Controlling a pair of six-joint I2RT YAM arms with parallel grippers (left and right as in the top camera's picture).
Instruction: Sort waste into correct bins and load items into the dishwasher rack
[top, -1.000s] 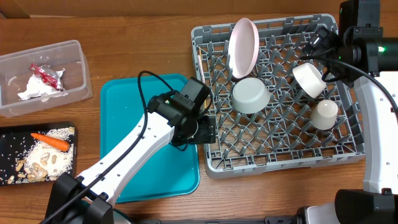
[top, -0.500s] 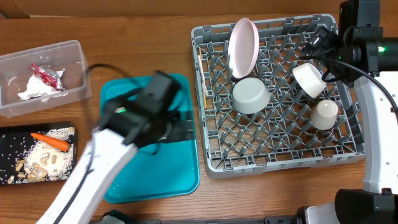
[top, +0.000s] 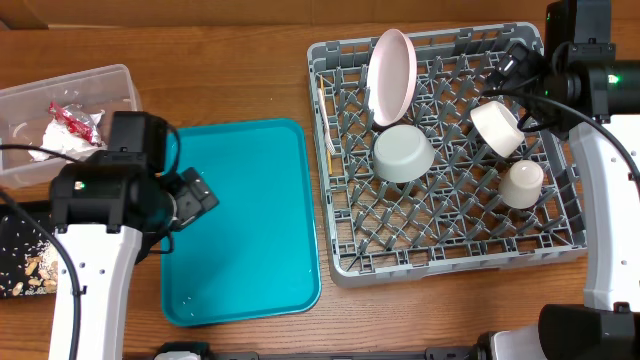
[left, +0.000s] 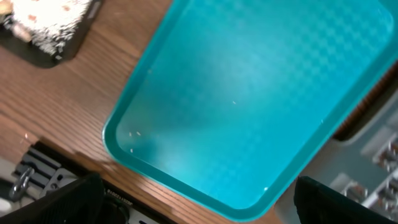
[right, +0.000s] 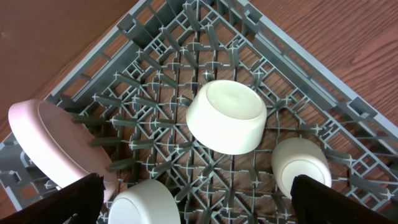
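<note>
Left gripper (top: 190, 197): fingers spread, empty, over the teal tray's (top: 250, 220) left edge.
Right gripper (right: 199, 199): fingers spread, empty, above the rack (top: 450, 250).
Rack: plate (top: 392, 75) on edge; grey bowl (top: 404, 153) and white bowl (top: 497, 128) bottom-up; cup (top: 521, 184) beside them.
Tub (top: 100, 80): napkin (top: 60, 140) and wrapper (top: 72, 118) inside.
Black tray (left: 43, 53): scraps (left: 46, 18), partly hidden under the left arm.

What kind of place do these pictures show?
Probably a test bench set up as a mock dish-clearing station: a wooden table with a rack holding a plate, a teal tray, and a tub of rubbish.
</note>
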